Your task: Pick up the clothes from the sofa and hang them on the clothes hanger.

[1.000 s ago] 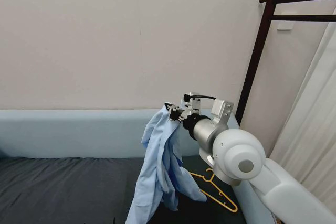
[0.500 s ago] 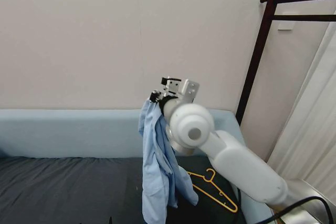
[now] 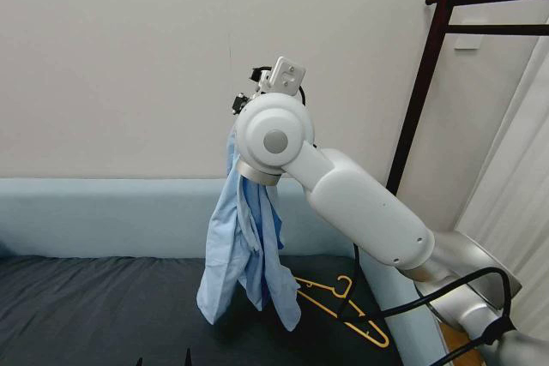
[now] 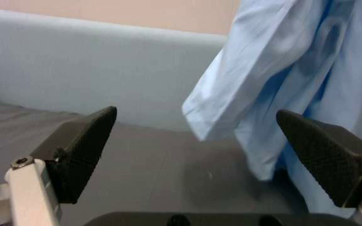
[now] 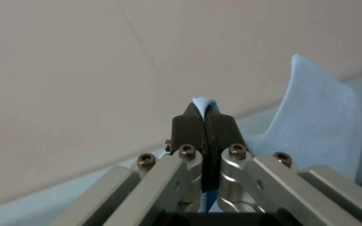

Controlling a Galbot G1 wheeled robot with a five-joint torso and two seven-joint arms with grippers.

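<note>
Pale wall [image 3: 111, 57] fills the background of the head view, with the light blue sofa [image 3: 94, 212] along the bottom and a dark wooden rack [image 3: 422, 83] at the right edge. Since a second ago I have brought the right arm up. The right gripper [image 3: 244, 102], then at mid-height just above the sofa back, now sits in the upper middle of the frame against the wall. The blue shirt [image 3: 244, 246] has risen with it: it hangs straight down from the gripper, its hem clear of the dark seat. A yellow hanger [image 3: 345, 304] lies on the seat at lower right, where it was before, just beside the hanging cloth.

From the left wrist, the left gripper [image 4: 195, 113] is low over the seat, its black fingers [image 4: 83, 146] spread wide with nothing between them. Past them the shirt's lower edge dangles at the upper right, in front of the sofa back.

From the right wrist I get what the head view hides behind the arm: the fingers [image 5: 187, 127] are pressed together on a small fold of the shirt, which pokes out above their tips, with more cloth billowing at the right of the frame.
</note>
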